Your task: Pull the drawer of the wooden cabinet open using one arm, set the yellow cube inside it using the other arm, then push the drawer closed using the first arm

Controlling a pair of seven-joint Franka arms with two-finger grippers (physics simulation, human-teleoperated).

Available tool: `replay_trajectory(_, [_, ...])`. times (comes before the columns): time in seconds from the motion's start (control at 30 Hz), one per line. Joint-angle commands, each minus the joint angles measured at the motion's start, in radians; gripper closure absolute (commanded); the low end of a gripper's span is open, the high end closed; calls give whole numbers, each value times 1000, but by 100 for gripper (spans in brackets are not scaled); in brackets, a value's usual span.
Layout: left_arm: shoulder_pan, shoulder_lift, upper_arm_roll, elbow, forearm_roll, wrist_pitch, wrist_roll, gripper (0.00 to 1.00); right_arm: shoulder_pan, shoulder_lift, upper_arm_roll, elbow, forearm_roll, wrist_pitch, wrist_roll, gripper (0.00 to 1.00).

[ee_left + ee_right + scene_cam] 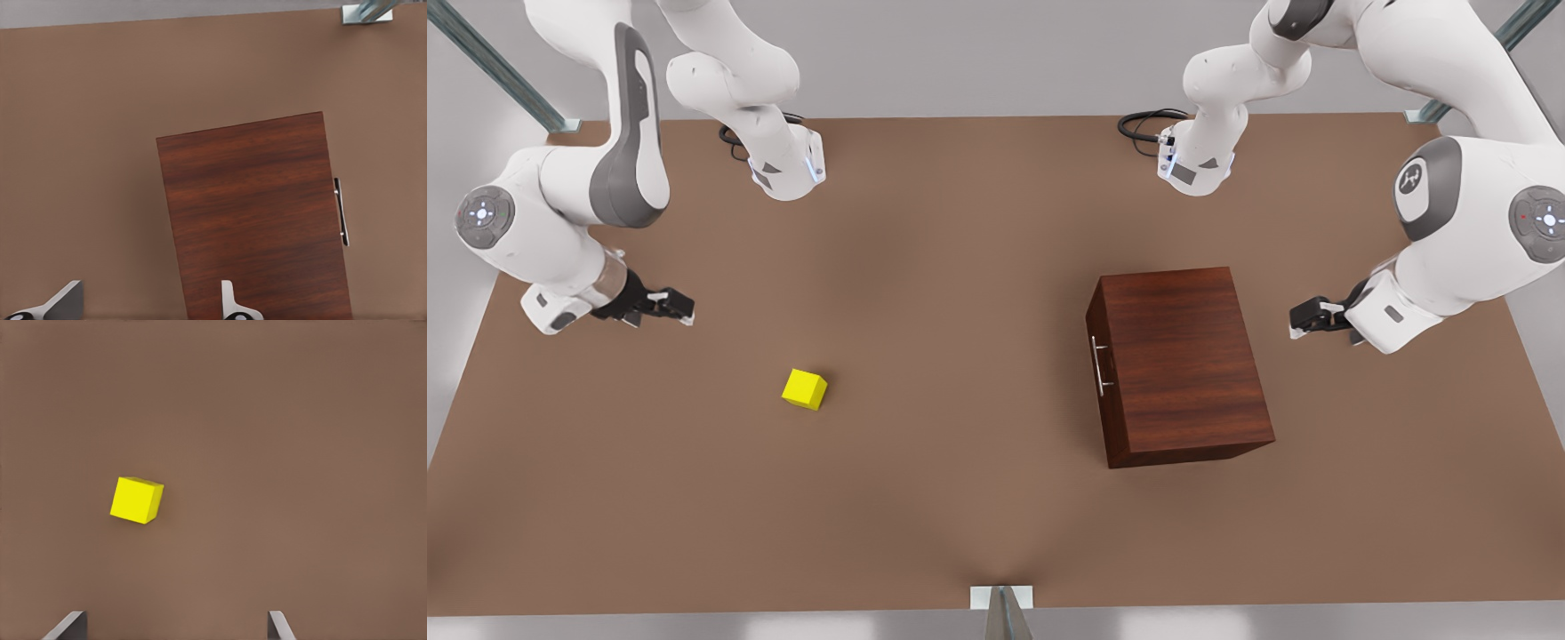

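My left gripper (1303, 317) hangs with its fingers apart just behind the wooden cabinet (1183, 364), on the front view's right; my right gripper (671, 307) hangs with its fingers spread too, near the yellow cube (805, 389) on the front view's left.

Nothing of the task is done yet, as I judge it. The drawer (1100, 364) sits flush in the cabinet, its silver bar handle (1101, 365) untouched, and the cube rests on the bare counter (960, 498), well apart from the cabinet. Pulling, placing and pushing shut all remain.

The counter gives wide open room between cube and cabinet, so the drawer can slide out toward the cube's side unhindered. The cabinet stands slightly turned, clear of every counter edge. The handle faces away from my left gripper, so I must reach over or around the cabinet. The cube has free space all round it for a grasp from above.
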Motion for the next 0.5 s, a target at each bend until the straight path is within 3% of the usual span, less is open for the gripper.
replay_trajectory(0.0, [-1, -1, -2, -1, 5, 1, -8, 0, -4, 2, 2, 3, -1, 45, -19, 0])
replay_trajectory(0.07, [-36, 2, -3, 1, 21, -3, -28, 0, -6, 2, -1, 3, -1, 44, -19, 0])
replay_trajectory(0.2, [-314, 17, -5, -42, 65, -31, -371, 0, -7, 5, -7, 14, 1, 30, -21, 0])
replay_trajectory(0.27, [-450, 91, -5, -41, 183, 32, -604, 0, -7, 5, -9, 14, 1, 28, -21, 0])
replay_trajectory(0.47, [-542, 235, -5, -47, 167, 306, -983, 0, -9, 28, -15, 43, 1, -12, -19, 0])
